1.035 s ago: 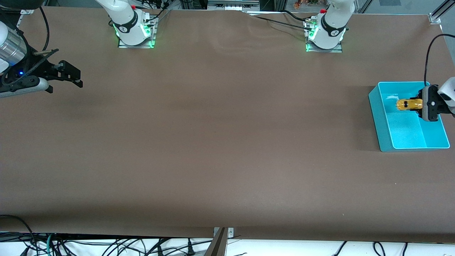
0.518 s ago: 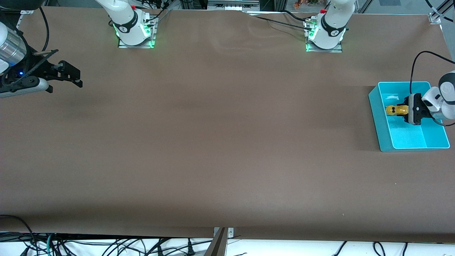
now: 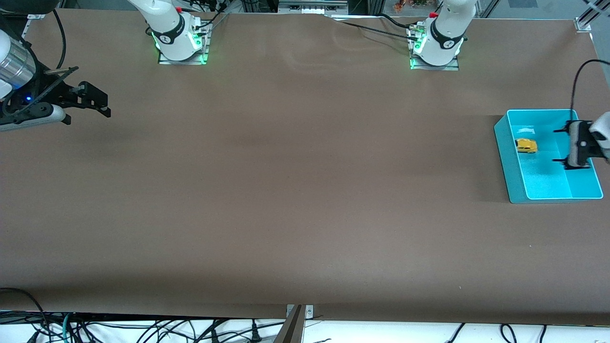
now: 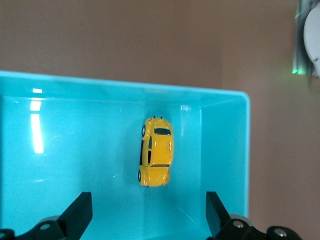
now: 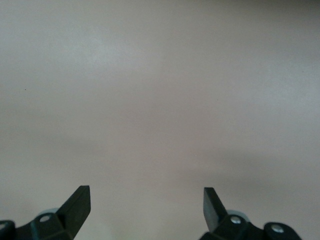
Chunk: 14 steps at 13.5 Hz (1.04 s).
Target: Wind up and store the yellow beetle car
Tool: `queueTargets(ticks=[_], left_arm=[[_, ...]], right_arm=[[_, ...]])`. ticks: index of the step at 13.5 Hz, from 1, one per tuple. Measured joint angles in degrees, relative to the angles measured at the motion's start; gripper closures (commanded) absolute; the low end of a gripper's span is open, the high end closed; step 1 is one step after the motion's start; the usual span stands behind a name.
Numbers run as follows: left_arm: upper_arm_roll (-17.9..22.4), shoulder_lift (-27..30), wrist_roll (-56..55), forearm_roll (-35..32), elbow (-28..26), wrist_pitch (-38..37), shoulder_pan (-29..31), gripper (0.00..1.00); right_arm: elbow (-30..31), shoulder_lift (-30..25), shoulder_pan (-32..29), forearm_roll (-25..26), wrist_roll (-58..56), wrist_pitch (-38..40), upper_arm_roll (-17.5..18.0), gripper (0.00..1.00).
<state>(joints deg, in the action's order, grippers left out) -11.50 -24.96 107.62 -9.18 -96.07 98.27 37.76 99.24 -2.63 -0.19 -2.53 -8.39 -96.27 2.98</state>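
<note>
Front view shows the right gripper [image 3: 102, 101] waiting over the table [image 3: 286, 190] at the right arm's end, well apart from the blue bin [image 3: 512, 183], its fingers spread wide and holding nothing. The yellow beetle car [image 3: 526, 146] sits inside the bin on its floor, close to one wall. The left gripper [image 3: 560, 146] hangs over the bin just beside the car, fingers wide apart and not touching it. The storing step looks done. Next, the left arm likely just needs to lift away.
</note>
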Motion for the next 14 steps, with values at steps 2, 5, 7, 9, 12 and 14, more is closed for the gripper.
queueTargets(ticks=[2, 5, 7, 9, 12, 14], left_arm=[[-4.5, 1.1, -9.7, 0.1, 6.2, -8.7, -0.2, 0.00], [-12.8, 1.3, -27.8, 1.1, 9.5, -14.5, -0.8, 0.00], [-17.5, 1.2, -40.3, 3.1, 9.5, -15.7, -0.9, 0.00], [-22.6, 1.2, -53.2, 3.6, 9.7, -16.3, -0.9, 0.00], [-28.8, 2.2, -71.6, 4.4, 10.8, -16.6, -1.1, 0.00], [-28.5, 5.1, -81.8, 6.6, 11.5, -16.5, -3.8, 0.00]], right_arm=[[0.0, 0.0, 0.0, 0.0, 0.0, 0.0, 0.0, 0.00], [0.0, 0.0, 0.0, 0.0, 0.0, 0.0, 0.0, 0.00], [0.0, 0.0, 0.0, 0.0, 0.0, 0.0, 0.0, 0.00], [0.0, 0.0, 0.0, 0.0, 0.0, 0.0, 0.0, 0.00], [0.0, 0.0, 0.0, 0.0, 0.0, 0.0, 0.0, 0.00], [0.0, 0.0, 0.0, 0.0, 0.0, 0.0, 0.0, 0.00]])
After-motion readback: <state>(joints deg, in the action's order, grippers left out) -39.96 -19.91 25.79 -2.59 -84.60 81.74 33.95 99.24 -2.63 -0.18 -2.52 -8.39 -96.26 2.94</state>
